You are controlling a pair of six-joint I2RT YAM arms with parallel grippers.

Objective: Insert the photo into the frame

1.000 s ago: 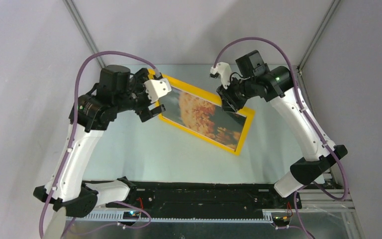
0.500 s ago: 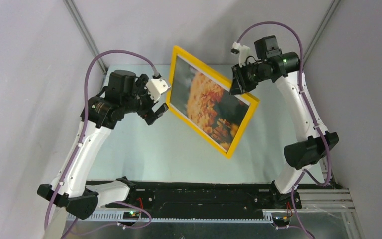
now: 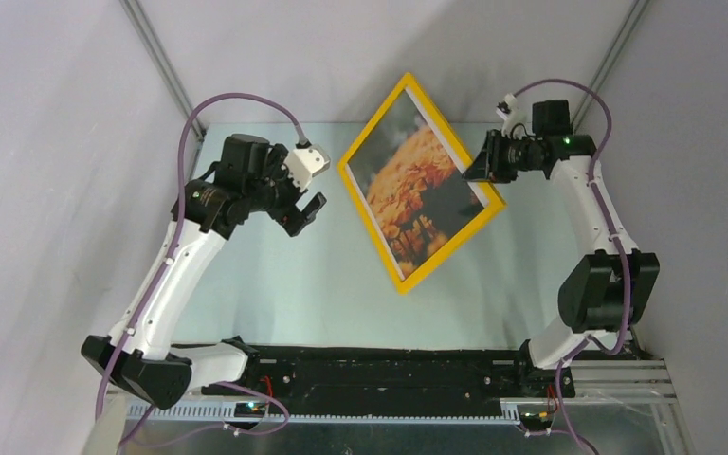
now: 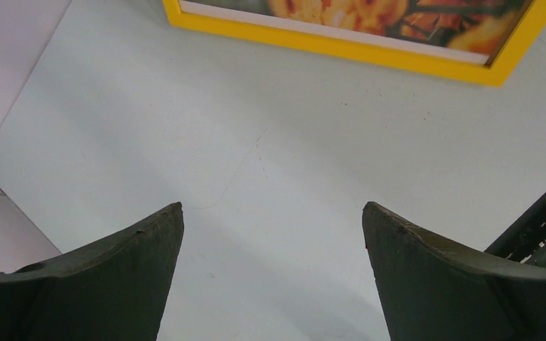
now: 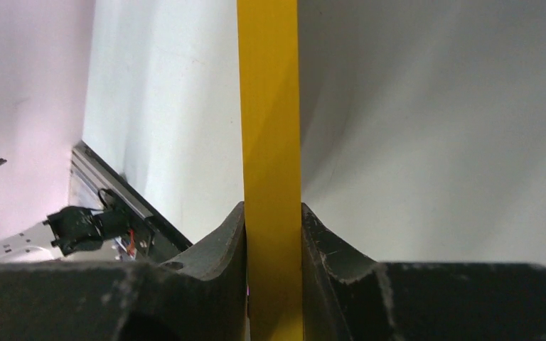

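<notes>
Right gripper pinches the frame by its edge, tilted aloft, photo inside — left gripper gapes wide, empty.

Yellow frame airborne, tilted diamond-wise; orange-flower photo seated inside.

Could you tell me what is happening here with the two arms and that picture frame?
The right gripper has its jaws clamped on one edge of the yellow frame and holds it tilted in the air above the table. The flower photo shows inside the frame. The left gripper hangs beside it over the table, jaws wide open and holding nothing.
</notes>
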